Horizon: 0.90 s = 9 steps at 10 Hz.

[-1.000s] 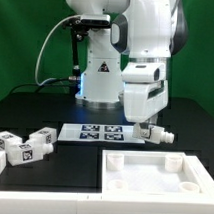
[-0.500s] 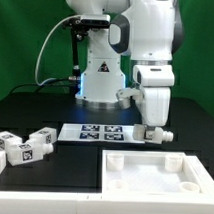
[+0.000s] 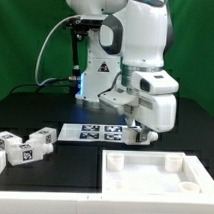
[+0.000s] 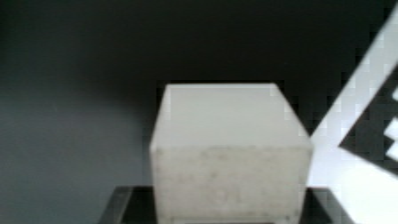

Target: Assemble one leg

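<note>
Exterior view first: the arm was bent down over the black tabletop [image 3: 73, 172], with the claw [image 3: 140, 130] sitting low over the end of the marker board [image 3: 94, 131] on the exterior view's right. A small white bit poked out from under the hand, and I took that for the leg [image 3: 145, 137]. It looked tilted and off the surface, but it was too small to say how far. Three spare posts with tags [image 3: 36, 145] [image 3: 8, 142] lay well apart from it, off on the exterior view's left. The square white panel with corner sockets [image 3: 158, 157] sat in front, near the camera, with nothing in the sockets I could see.

Wrist view: the leg [image 4: 222, 150] filled the middle of the shot as a plain white block, really close to the lens, so I'd say the claw was pinching it. The fingers themselves were barely in frame, so that's a read, not a clean look. Behind it there was just the dark tabletop [image 4: 80, 80] and a slice of the marker board [image 4: 365, 110] at the edge.

My guess on the step: the pick-up was done and this was the carry. Next it'd let go of the leg here, short of the panel, and later need to get the leg upright, line its end up dead-on with a corner socket and push or twist it in. A crooked grip would make that fiddly.
</note>
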Motion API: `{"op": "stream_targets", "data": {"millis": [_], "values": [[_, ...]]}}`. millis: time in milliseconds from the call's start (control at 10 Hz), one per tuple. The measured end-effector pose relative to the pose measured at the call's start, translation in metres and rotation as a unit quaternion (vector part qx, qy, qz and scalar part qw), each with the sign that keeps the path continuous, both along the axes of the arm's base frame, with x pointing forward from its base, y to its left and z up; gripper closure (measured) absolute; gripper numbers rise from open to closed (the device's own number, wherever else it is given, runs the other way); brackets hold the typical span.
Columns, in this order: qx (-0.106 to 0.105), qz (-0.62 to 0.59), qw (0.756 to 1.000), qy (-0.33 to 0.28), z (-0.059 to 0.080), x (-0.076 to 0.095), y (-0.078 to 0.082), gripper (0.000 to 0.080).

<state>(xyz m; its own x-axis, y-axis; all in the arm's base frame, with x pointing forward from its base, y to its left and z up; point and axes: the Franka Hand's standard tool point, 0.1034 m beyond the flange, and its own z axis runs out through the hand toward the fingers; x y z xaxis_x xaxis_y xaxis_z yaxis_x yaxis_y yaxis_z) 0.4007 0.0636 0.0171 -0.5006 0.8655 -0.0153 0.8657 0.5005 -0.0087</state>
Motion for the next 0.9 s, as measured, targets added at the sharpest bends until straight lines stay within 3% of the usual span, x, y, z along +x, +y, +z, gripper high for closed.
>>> {"op": "stream_targets", "data": {"millis": [300, 700, 900], "values": [[-0.012, 0.182, 0.983, 0.009, -0.0029, -0.0013, 0.0116, 0.0515], [-0.018, 0.285, 0.958, 0.011, -0.0044, -0.0025, 0.0035, 0.0515], [-0.014, 0.378, 0.925, 0.01, -0.0071, -0.004, 0.0025, 0.0515]]}}
